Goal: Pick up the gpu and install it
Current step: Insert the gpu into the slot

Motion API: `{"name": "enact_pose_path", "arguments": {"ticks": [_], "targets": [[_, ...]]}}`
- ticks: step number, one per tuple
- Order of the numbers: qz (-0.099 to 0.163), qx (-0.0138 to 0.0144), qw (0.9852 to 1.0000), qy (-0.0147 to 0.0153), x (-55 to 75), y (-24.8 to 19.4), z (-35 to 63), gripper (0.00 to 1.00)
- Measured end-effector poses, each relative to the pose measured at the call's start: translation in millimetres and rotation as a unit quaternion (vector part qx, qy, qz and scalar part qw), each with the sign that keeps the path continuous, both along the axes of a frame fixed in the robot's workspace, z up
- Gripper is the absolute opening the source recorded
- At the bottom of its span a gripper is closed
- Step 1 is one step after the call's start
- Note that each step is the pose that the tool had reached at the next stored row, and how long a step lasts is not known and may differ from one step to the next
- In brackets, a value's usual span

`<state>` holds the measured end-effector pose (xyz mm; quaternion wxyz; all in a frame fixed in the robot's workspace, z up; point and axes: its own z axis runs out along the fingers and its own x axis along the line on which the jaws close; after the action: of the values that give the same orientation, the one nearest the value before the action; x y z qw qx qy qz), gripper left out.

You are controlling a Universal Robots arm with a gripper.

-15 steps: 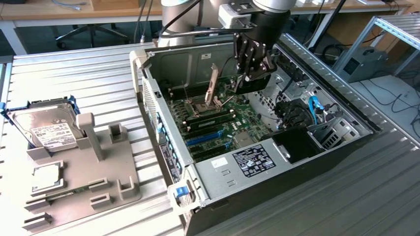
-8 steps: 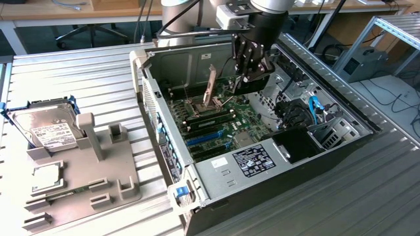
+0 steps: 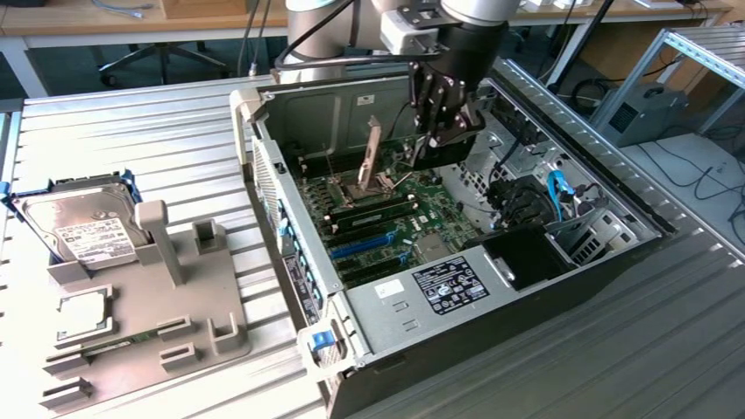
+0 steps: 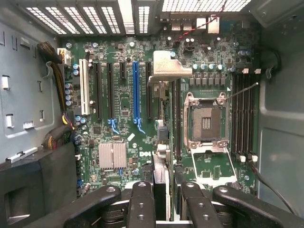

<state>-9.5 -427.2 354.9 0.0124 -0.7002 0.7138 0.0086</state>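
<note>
The gripper (image 3: 440,140) clamps the gpu (image 4: 161,142) edge-on above the motherboard (image 4: 123,118) inside the open computer case (image 3: 262,166). Beside the case, a hard drive (image 3: 82,225) sits in a grey holder (image 3: 174,323) on the ribbed metal table (image 3: 140,140).

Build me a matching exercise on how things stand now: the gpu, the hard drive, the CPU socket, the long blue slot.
1 gpu
2 hard drive
3 CPU socket
4 long blue slot

A in the grey holder, outside the case
B free, between black slots
C open, no chip in it
D gripped by the gripper above the motherboard

Pairs: 1-D, 2-A, 3-C, 4-B
</note>
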Motion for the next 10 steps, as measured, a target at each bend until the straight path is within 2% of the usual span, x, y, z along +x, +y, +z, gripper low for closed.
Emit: {"name": "enact_pose_path", "arguments": {"ticks": [10], "targets": [[0.0,-0.0001,1.0,0.0,-5.8,-2.5,-2.5,0.27]]}}
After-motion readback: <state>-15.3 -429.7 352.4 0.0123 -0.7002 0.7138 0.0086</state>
